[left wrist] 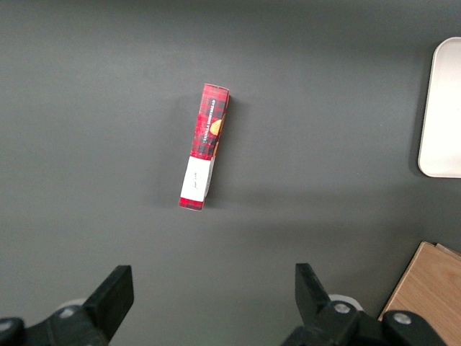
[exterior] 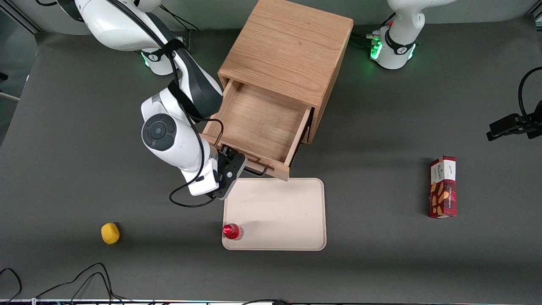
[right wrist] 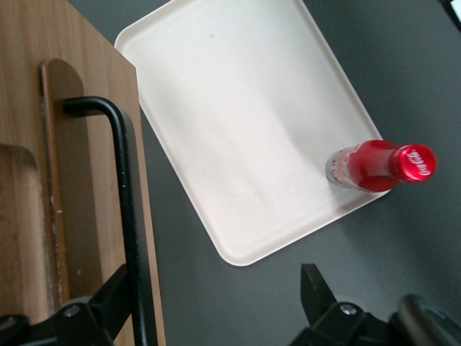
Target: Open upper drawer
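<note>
Oak upper drawer (exterior: 258, 123) sits pulled out, and we judge it rigid and free-sliding. Our gripper (exterior: 232, 166) hangs released at its black handle (right wrist: 128, 202), the sensible hold.

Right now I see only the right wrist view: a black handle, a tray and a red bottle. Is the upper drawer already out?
Observer: Yes, the upper drawer stands pulled well out of the cabinet; the open gripper is at its handle.
Operator: Is something inside it?
Observer: Nothing shows inside, only its bare wooden floor.
Operator: What else lies on the table?
Observer: A yellow fruit toward the working arm's end and a red box toward the parked arm's.
</note>
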